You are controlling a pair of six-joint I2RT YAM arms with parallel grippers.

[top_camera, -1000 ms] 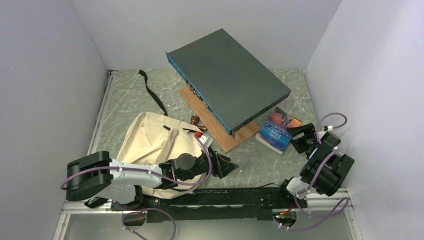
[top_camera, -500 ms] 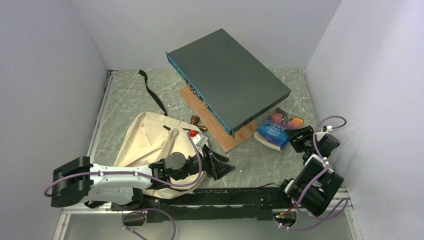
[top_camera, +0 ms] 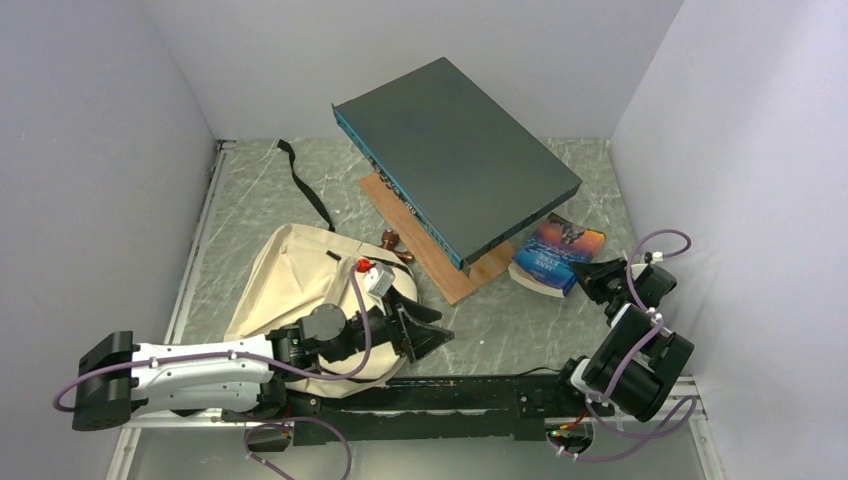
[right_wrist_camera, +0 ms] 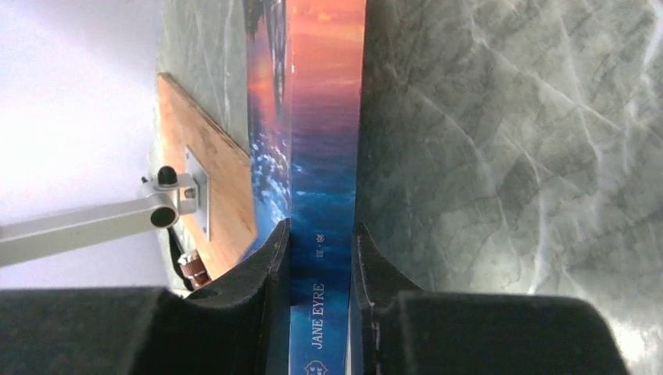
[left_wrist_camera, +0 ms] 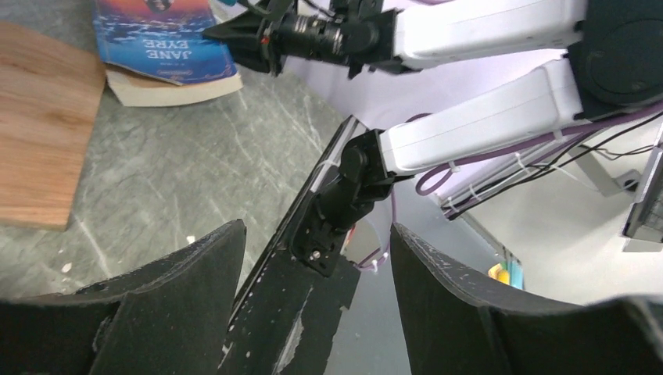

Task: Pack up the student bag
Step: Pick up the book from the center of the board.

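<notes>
The student bag (top_camera: 290,285), cream canvas with a black strap (top_camera: 305,188), lies flat at the near left. My left gripper (top_camera: 425,330) hovers open at the bag's right edge, pointing right, with nothing between its fingers (left_wrist_camera: 317,234). A blue paperback book (top_camera: 555,250), titled Jane Eyre (left_wrist_camera: 160,43), lies at the right beside the wooden board. My right gripper (top_camera: 590,272) is shut on the book's spine (right_wrist_camera: 324,141), one finger pressed on each side (right_wrist_camera: 320,234).
A big dark grey flat box (top_camera: 455,160) is held up on a metal pole above a wooden board (top_camera: 440,262) at the back centre. A small brown knob (top_camera: 390,240) sits between bag and board. Grey walls close in on the left, back and right.
The right gripper has closed onto the book's spine. The left arm has drawn back to the left over the bag, its gripper staying open.
</notes>
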